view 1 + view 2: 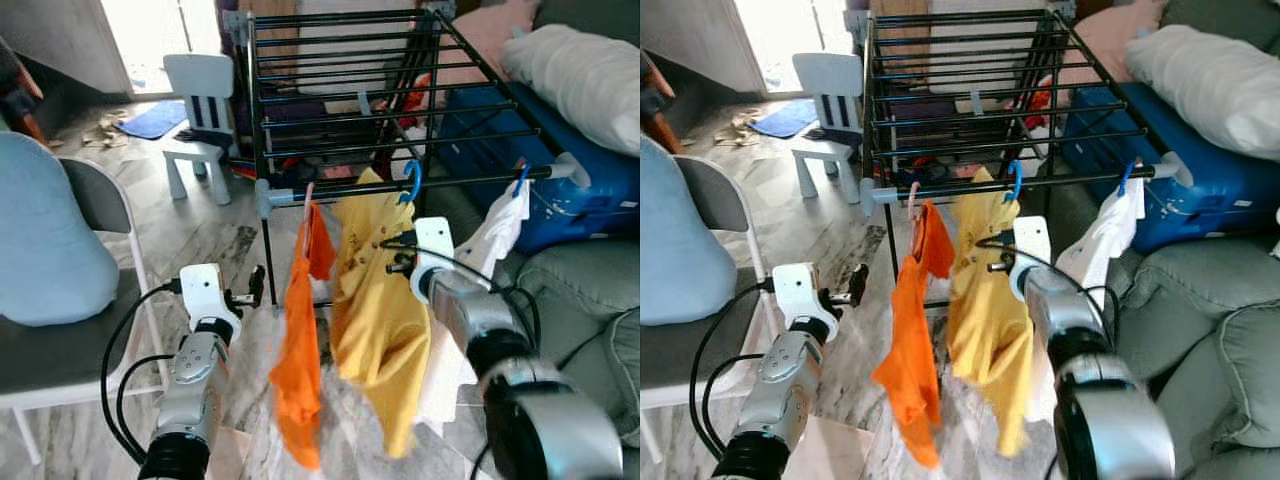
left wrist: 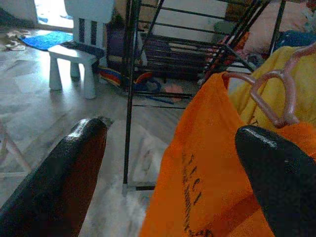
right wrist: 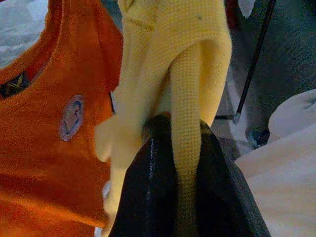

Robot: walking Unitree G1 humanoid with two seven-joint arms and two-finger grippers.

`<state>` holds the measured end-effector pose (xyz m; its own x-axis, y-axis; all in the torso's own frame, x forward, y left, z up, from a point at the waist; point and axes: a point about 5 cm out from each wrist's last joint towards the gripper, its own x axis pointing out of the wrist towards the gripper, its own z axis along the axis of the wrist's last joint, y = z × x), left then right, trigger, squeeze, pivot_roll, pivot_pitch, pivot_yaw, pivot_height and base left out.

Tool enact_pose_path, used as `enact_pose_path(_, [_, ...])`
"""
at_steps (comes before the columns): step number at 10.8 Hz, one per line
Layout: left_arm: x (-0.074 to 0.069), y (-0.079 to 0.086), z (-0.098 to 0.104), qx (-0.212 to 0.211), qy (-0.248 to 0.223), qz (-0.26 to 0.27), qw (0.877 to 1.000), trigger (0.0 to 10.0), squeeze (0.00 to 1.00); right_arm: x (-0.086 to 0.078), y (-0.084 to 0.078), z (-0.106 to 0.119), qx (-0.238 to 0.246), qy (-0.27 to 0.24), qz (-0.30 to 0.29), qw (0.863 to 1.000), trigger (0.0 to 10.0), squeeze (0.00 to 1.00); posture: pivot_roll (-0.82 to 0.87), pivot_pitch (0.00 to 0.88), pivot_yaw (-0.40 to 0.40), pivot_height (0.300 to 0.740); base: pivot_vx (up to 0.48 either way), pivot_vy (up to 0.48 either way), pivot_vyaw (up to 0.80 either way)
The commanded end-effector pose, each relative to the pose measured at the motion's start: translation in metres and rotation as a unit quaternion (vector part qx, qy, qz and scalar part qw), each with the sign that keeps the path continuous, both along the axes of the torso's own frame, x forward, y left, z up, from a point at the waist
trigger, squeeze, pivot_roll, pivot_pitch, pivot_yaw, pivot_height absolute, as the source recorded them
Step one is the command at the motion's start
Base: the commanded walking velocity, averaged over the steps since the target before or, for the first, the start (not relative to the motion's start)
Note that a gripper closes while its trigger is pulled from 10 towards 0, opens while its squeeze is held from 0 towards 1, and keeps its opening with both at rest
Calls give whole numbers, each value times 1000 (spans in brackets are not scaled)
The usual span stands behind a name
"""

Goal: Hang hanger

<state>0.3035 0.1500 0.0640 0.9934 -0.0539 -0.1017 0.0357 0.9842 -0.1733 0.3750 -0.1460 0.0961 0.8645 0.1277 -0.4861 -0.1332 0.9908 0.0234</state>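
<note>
A black drying rack [image 1: 345, 95] stands ahead, with a front rail [image 1: 465, 178]. On that rail a pink hanger [image 1: 307, 196] carries an orange shirt [image 1: 300, 350]. Beside it a blue hanger's hook [image 1: 412, 178] sits at the rail, holding a yellow shirt [image 1: 375, 320]. My right gripper [image 1: 393, 256] is shut on a fold of the yellow shirt [image 3: 190, 74] just below the hanger. My left gripper [image 1: 250, 290] stands open to the left of the orange shirt [image 2: 207, 177], not touching it, with the pink hanger [image 2: 276, 94] beyond its fingers.
A white garment [image 1: 495, 235] hangs on another blue hanger at the rail's right end. A blue suitcase [image 1: 560, 205], grey sofa [image 1: 580, 300] and white pillow [image 1: 580, 70] crowd the right. A folding chair with a pale blue cushion [image 1: 45, 240] stands at left, and a small white chair [image 1: 200, 110] behind.
</note>
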Motion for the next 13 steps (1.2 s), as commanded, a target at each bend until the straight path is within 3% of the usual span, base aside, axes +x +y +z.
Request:
enact_pose_path(1, [1,2,3,7,-2,2,1000,10000,0,12,-1,22,14,-28,-11,999,10000,0,-137,30,7,740,0,0,0])
enact_pose_path(4, [0,1,2,9,2,0,1000,10000,0,6,-5,7,35,20,-7,999,10000,0,-136,32,8,740,0,0,0])
enact_pose_path(11, [-2,3,3,19,12,-1,1000,10000,0,-8,-8,-18,26,44,-4,999,10000,0,-115,45,23,740,0,0,0])
enact_pose_path(12, [-2,3,4,20,13,-2,1000,10000,0,-9,-11,-20,13,35,-5,999,10000,1000,-117,46,26,740,0,0,0])
enact_pose_path(13, [-2,3,4,20,14,-2,1000,10000,0,-8,-12,-19,4,26,-5,1000,10000,1000,-116,45,26,740,0,0,0])
